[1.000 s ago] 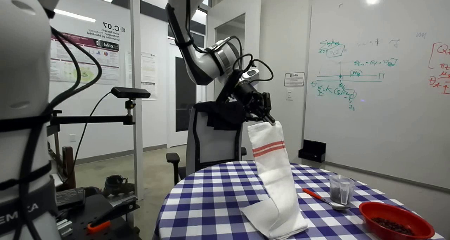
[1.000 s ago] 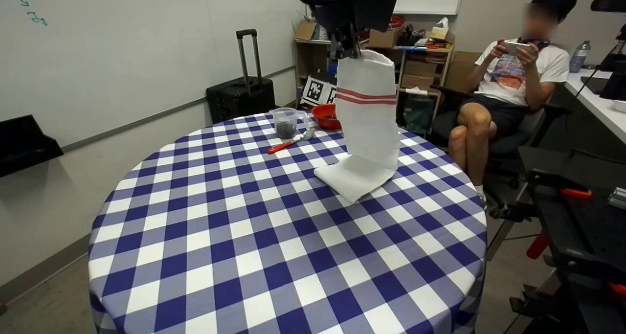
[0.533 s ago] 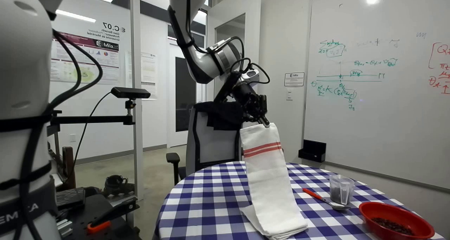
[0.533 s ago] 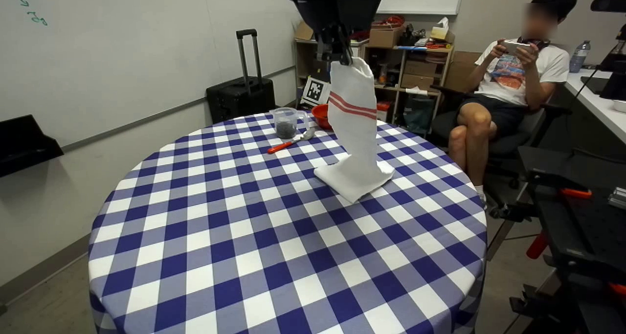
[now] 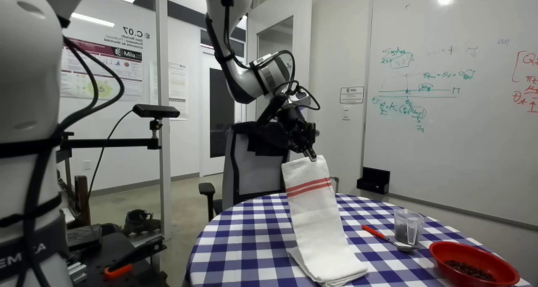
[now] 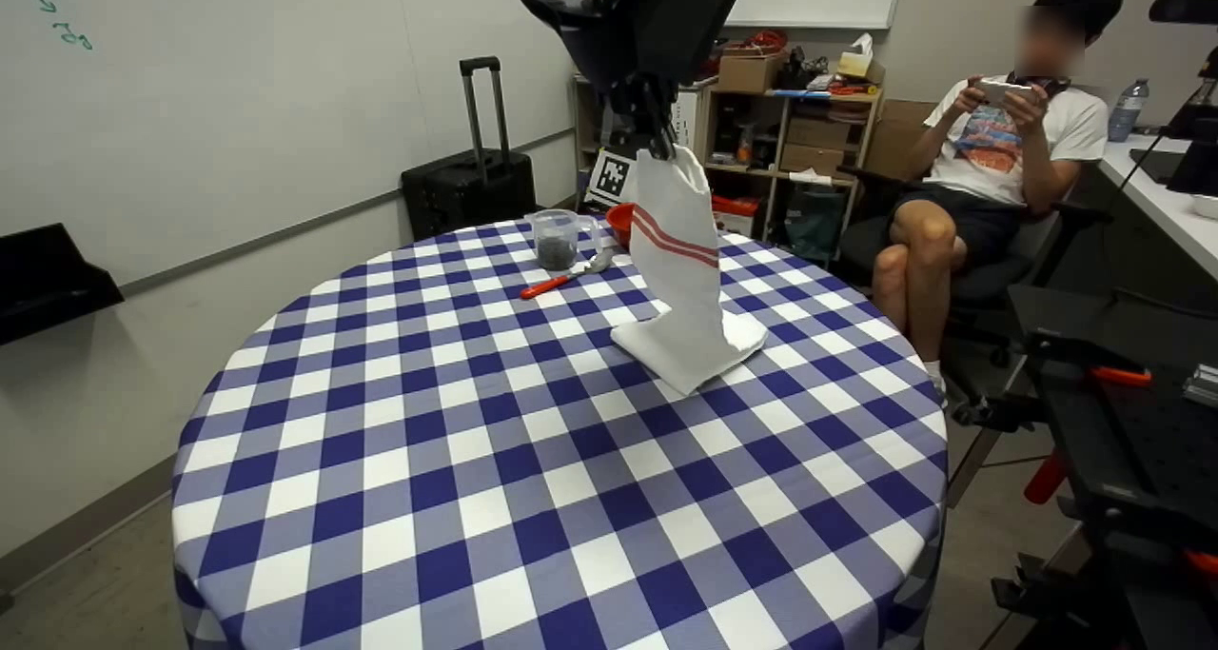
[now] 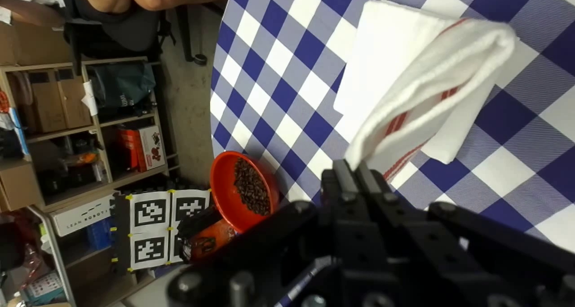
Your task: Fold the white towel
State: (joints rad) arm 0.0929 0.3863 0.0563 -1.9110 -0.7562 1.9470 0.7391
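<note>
The gripper point(image 7: 354, 166) pinches the white towel point(image 5: 315, 226) by one top corner. The low part lies on the round table point(image 6: 533, 479), nearer the edge by the sitting man point(image 6: 992, 155). The fold looks half made; next, lay the top flat and let go.

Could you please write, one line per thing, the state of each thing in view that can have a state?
Claw: shut on the upper edge of the towel
Towel: partly raised, rest lying on the tablecloth
Tablecloth: spread out, edges hanging
Bowl: upright, brown beans inside
Cup: upright, partly filled, contents dark
Spoon: lying on the tablecloth
Suitcase: upright, handle pulled out
Bottle: upright
</note>
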